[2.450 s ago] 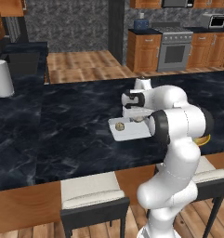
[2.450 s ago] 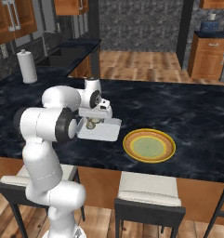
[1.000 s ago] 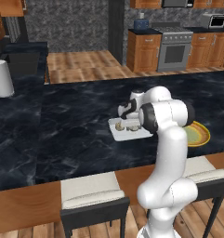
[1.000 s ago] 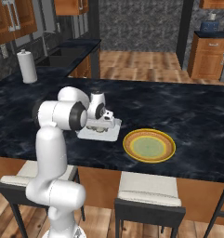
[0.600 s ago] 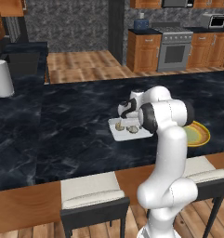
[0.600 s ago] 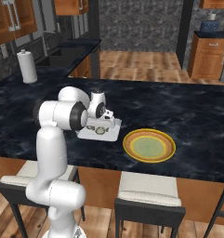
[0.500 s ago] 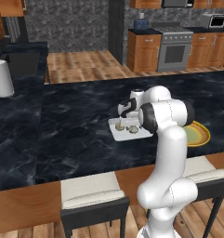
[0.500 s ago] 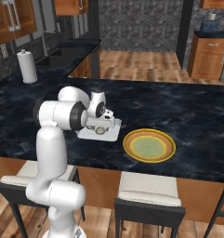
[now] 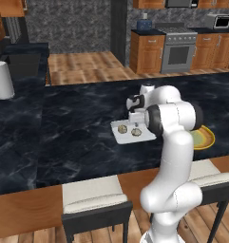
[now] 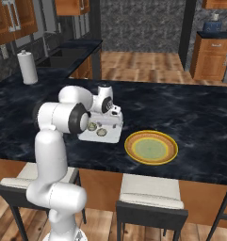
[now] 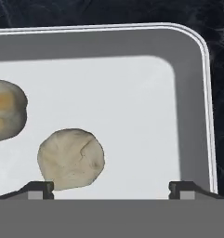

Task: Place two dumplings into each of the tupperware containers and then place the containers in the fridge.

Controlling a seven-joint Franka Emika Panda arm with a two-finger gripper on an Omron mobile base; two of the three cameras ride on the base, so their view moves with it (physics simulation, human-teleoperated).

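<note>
Nearest to me, two stools with pale seats [image 9: 92,193] stand tucked under the wooden edge of the dark marble counter [image 9: 63,128]. On the counter sits a white tupperware container [image 9: 126,138], and the gripper [image 11: 111,187] hangs just above it with its fingertips [image 11: 39,187] spread wide, holding nothing. From the hand's own camera, a dumpling [image 11: 71,159] lies loose on the container floor, just beyond one fingertip and not pinched. A second dumpling [image 11: 6,116] lies beside it, apart from the first. From the left base side both lumps sit side by side in the tray, close to the arm. Just beside the container is a round green plate with a yellow rim [image 10: 151,147]. Farther off on the counter stands a paper towel roll [image 9: 2,79]. Beyond that, a steel oven [image 9: 178,47] sits among wooden cabinets.
</note>
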